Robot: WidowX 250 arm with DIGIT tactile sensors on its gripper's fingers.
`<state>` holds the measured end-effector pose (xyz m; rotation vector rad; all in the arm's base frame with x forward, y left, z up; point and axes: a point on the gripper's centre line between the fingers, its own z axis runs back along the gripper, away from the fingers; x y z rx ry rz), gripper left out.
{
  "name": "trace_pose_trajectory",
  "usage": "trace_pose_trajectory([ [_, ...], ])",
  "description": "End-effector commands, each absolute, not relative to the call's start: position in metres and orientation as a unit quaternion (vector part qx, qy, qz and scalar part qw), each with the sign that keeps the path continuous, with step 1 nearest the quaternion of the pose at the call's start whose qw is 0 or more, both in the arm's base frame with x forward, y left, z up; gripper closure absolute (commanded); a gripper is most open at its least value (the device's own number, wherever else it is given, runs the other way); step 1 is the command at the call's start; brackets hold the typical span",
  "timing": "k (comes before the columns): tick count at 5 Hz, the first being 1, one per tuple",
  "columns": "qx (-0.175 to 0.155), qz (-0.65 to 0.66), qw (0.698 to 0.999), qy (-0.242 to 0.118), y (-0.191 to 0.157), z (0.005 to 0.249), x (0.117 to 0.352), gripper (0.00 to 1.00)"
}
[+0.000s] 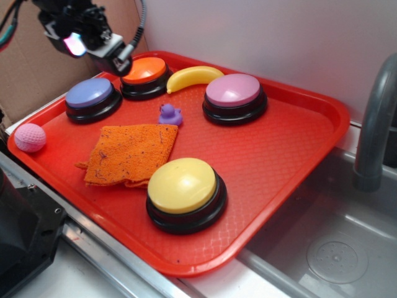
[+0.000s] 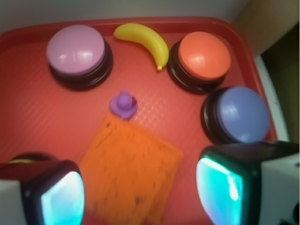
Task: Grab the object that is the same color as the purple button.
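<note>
While the gripper (image 1: 80, 37) hangs high over the back left corner of the red tray (image 1: 298, 155), we see in the wrist view that its two fingers (image 2: 56, 197) stand wide apart with nothing between them, so it is released.

The small purple rubber duck (image 1: 170, 115) stands on the bare tray floor, near the middle of the back half. It is just beside the far corner of the orange cloth (image 1: 130, 154); from the exterior view we cannot tell if it touches the cloth, and in the wrist view the duck (image 2: 123, 104) seems to sit right at the cloth's edge.

The purple button (image 1: 93, 98), with a bluish-purple dome and a black base, is at the left side of the tray, apart from the duck. Behind it is an orange button (image 1: 146, 76), and a yellow banana (image 1: 192, 77) lies between this one and the pinkish-mauve button (image 1: 234, 96). A yellow button (image 1: 185, 192) is at the front, touching or nearly touching the cloth. A pink dimpled ball (image 1: 30, 137) rests at the left edge of the tray. At the right we see a grey sink (image 1: 335, 242) with a faucet (image 1: 375, 124).
</note>
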<state>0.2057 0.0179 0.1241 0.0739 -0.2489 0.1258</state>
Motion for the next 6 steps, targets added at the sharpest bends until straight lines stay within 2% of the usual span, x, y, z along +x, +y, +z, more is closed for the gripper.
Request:
trace_pose_trajectory([
  [1,0.061,0.044,0.989,-0.125,0.028,0.074,0.255,0.00],
  [3,0.059,0.007,0.993,-0.106,0.015,0.044,0.269,0.00],
  [4,0.049,-0.009,0.993,-0.103,0.012,0.038,0.274,0.00],
  [5,0.066,-0.014,0.993,-0.097,0.010,0.033,0.277,0.00],
  [6,0.068,0.007,0.993,-0.095,0.012,0.031,0.276,0.79],
])
